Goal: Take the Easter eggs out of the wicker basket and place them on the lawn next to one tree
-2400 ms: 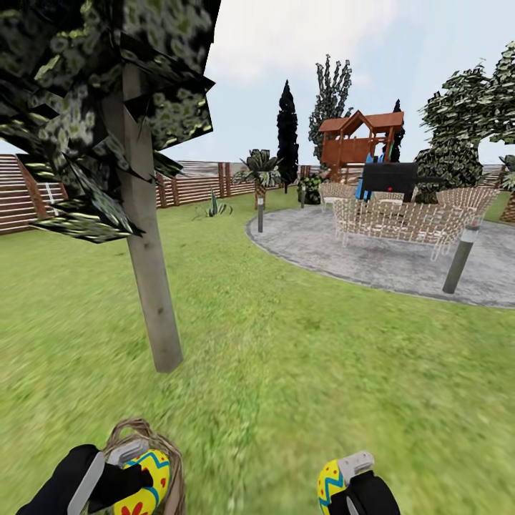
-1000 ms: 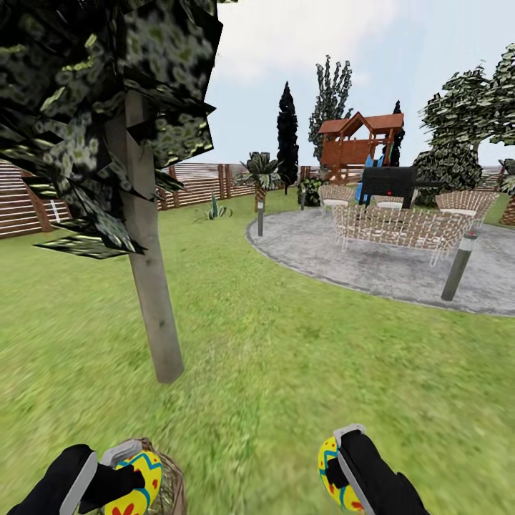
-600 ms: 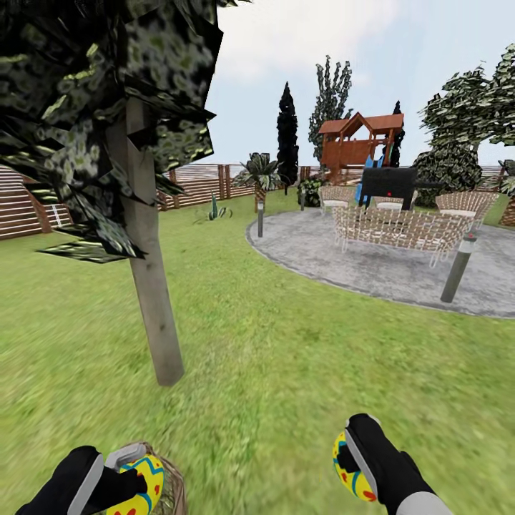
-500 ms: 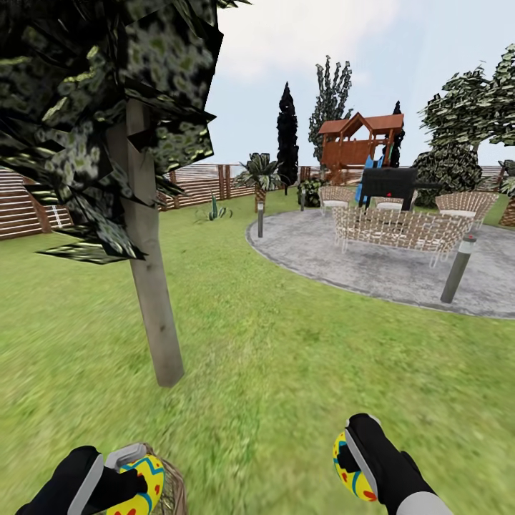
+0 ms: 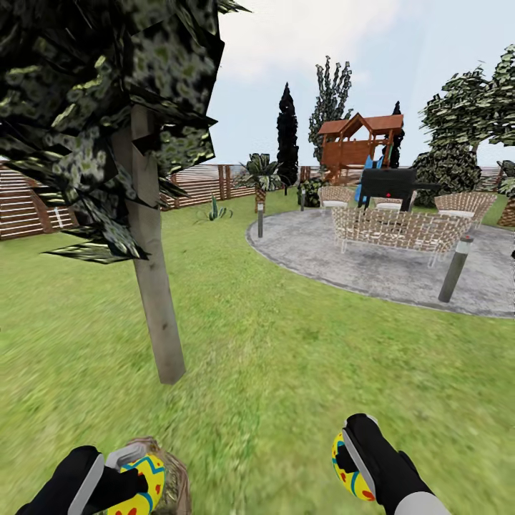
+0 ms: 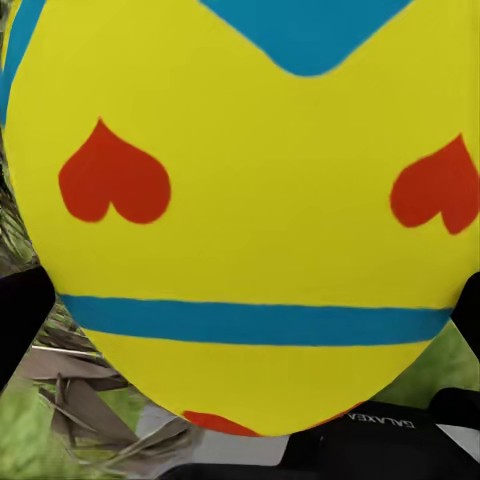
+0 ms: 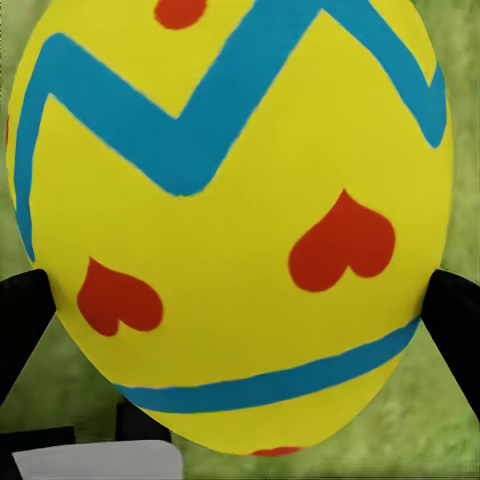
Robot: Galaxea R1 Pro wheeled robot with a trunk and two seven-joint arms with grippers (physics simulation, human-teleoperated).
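Note:
Each of my grippers holds a yellow Easter egg with blue zigzag bands and red hearts. My left gripper point(image 5: 132, 476) is shut on one egg point(image 5: 141, 486) low at the left, just above the brown wicker basket point(image 5: 174, 478); that egg point(image 6: 240, 210) looms close in the left wrist view. My right gripper point(image 5: 348, 465) is shut on a second egg point(image 5: 347, 468) over the lawn point(image 5: 286, 372); the same egg point(image 7: 230, 220) is seen close in the right wrist view. The tree point(image 5: 154, 286), with a pale trunk and dark speckled crown, stands ahead to the left. A third egg is hidden.
A round grey paved area point(image 5: 386, 265) lies at the right with pale woven chairs point(image 5: 397, 229) and short bollard lamps point(image 5: 455, 268). A brown slatted fence point(image 5: 193, 187), a small palm point(image 5: 259, 175), a black cypress point(image 5: 287, 136) and a wooden play tower point(image 5: 357, 143) stand farther back.
My right arm has reached forward with its egg, which has turned and risen slightly. The view has crept a little closer to the tree. The left gripper keeps its egg over the basket.

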